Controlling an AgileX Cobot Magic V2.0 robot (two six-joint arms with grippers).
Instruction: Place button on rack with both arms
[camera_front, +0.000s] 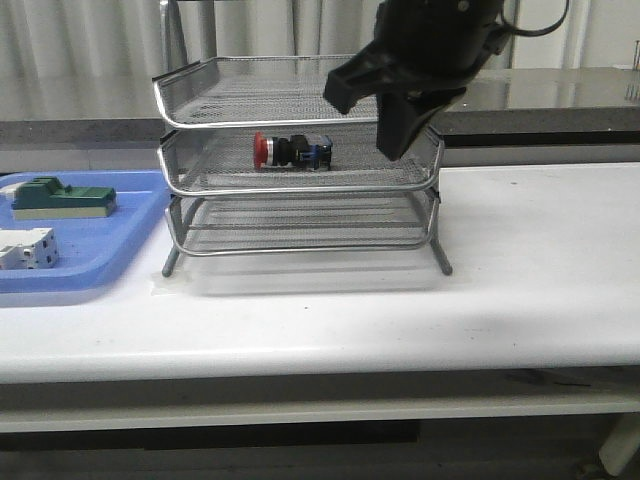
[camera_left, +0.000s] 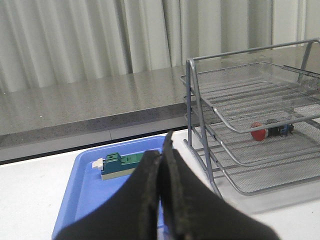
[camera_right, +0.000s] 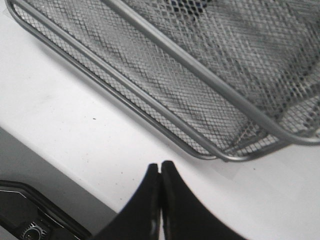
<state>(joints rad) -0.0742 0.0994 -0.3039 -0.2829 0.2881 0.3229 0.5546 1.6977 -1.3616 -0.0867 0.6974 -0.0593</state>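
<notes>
Black and bulky, the right gripper (camera_right: 159, 172) has its two fingers pressed flat together with nothing between them. It hangs above the bare white table (camera_front: 520, 270), just off the right front corner of the three-tier silver wire-mesh rack (camera_front: 300, 170). My guess is that it sits high so it will not bump the shelves.

Over on the other side, the black left gripper (camera_left: 161, 160) is pinched tight too, and it holds nothing. It points over the flat blue plastic tray (camera_front: 70, 280), which lies just left of the rack. On that tray rest a green block with a pale base (camera_front: 60, 197) and a white blocky switch (camera_front: 25, 250). Neither one is being touched.

Farther back, the small push-button with the red round head, black and silver body and blue end (camera_front: 292, 151) lies on its side on the middle shelf of the rack. No arm is touching it. It looks like the job is done, since the button rests flat on the mesh and both grippers are empty.

Behind it all run a grey counter (camera_left: 75, 105) and pale curtains (camera_left: 60, 40).
</notes>
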